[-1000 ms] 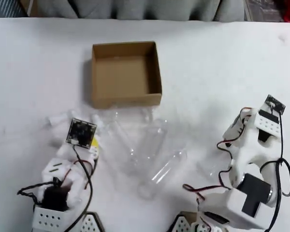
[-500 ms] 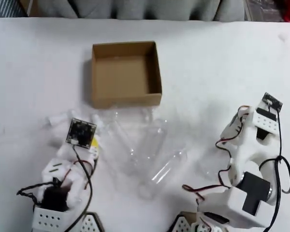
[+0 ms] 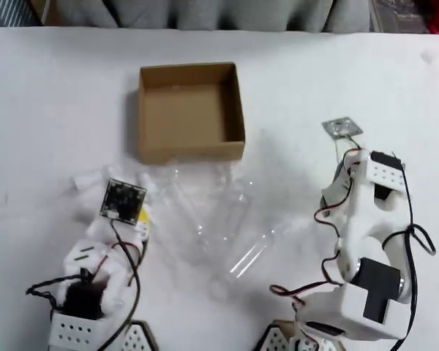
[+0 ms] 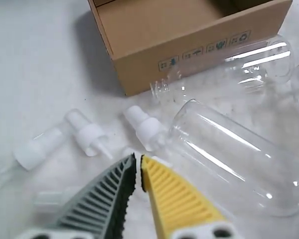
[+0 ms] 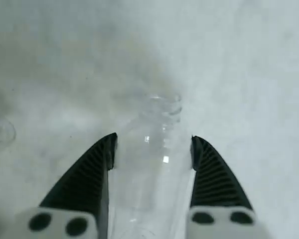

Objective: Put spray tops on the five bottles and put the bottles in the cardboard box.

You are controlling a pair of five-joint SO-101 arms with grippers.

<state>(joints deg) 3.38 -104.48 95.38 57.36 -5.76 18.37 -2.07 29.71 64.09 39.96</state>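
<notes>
My right gripper (image 5: 153, 140): black ribbed fingers clamped on clear round bottle (image 5: 154, 172), threaded neck bare. My left gripper (image 4: 138, 167): grey and yellow ridged fingers pressed together, empty, near white plastic tops (image 4: 89, 134). Glossy cylindrical bottles (image 4: 229, 154) lie flat just beside matte cardboard box (image 4: 189, 47).

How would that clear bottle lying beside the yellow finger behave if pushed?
The clear bottle would probably roll, being round and on its side. It looks empty and thin-walled, so it is likely light. Its glossy surface may be slippery to grip.
</notes>
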